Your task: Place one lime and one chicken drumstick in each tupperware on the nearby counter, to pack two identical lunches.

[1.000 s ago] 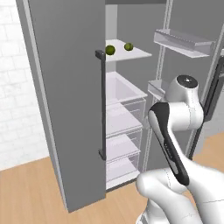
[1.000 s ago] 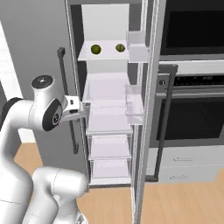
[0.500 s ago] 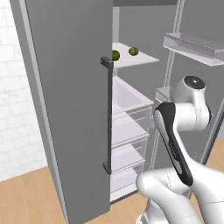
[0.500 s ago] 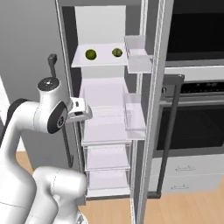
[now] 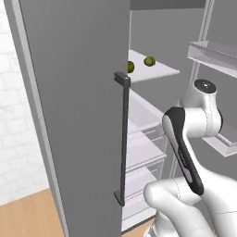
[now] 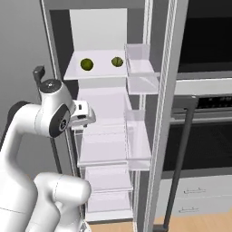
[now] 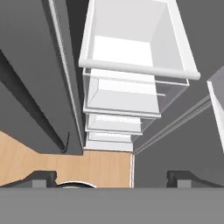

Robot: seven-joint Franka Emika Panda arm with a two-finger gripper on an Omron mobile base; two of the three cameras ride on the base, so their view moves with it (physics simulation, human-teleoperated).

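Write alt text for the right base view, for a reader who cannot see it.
An open fridge shows two limes side by side on its upper white shelf, with clear drawers stacked below. The robot's white arm rises at the lower left in front of the fridge, and a dark wall oven stands to the right.

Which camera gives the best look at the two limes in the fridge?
The right base view: both limes sit unobstructed on the top shelf. In the left base view, the door's edge partly hides one lime.
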